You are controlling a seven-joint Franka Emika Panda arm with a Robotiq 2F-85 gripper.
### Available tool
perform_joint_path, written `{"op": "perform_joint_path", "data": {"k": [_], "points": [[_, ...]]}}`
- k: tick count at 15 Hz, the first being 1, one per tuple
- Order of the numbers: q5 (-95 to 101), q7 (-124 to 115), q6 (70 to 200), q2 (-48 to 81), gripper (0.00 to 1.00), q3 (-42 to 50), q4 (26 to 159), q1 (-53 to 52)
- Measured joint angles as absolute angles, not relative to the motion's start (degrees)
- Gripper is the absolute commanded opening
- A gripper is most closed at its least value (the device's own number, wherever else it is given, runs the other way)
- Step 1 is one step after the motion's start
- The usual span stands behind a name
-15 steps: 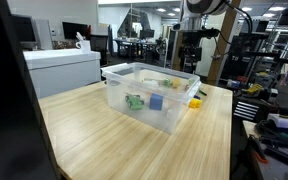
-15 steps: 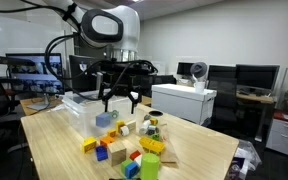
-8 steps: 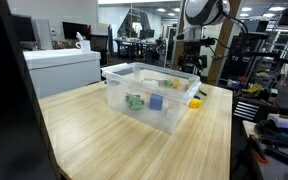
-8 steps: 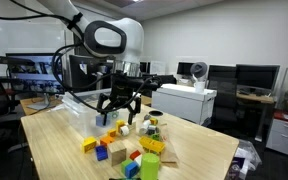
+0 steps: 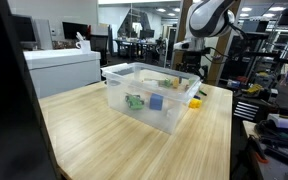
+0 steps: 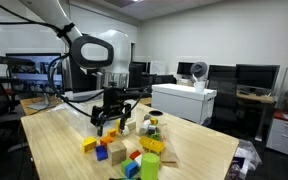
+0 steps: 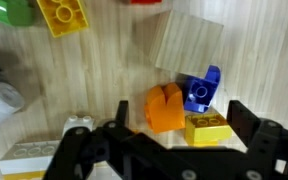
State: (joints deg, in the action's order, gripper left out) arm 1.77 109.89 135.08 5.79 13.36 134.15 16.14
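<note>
My gripper point(image 7: 179, 140) is open and empty, low over a cluster of toy blocks on the wooden table. Between its fingers in the wrist view lie an orange block point(image 7: 165, 107), a blue brick point(image 7: 199, 90) and a yellow brick point(image 7: 208, 128), all touching. A plain wooden block point(image 7: 189, 45) lies just beyond them. In an exterior view the gripper point(image 6: 111, 122) hangs just above the block pile point(image 6: 129, 152). In an exterior view the gripper point(image 5: 191, 68) is behind the clear bin.
A clear plastic bin point(image 5: 149, 100) holding a few blocks stands on the table; it also shows beside the arm point(image 6: 82, 108). A yellow studded brick point(image 7: 62, 15), a green piece point(image 7: 9, 10) and a white block point(image 7: 79, 124) lie nearby. Desks and monitors surround the table.
The arm has come down from well above the table, and the open gripper now hovers close over the blocks. The blocks have not moved.
</note>
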Motion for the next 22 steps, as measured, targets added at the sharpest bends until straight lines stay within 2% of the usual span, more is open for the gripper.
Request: {"op": "perform_joint_path", "data": {"k": [14,22], "points": [[-1.47,135.0,141.83,3.35,1.0,14.27,141.61,16.19],[-3.39,137.07,142.4,4.91,1.0,13.86,142.07,16.18]]}}
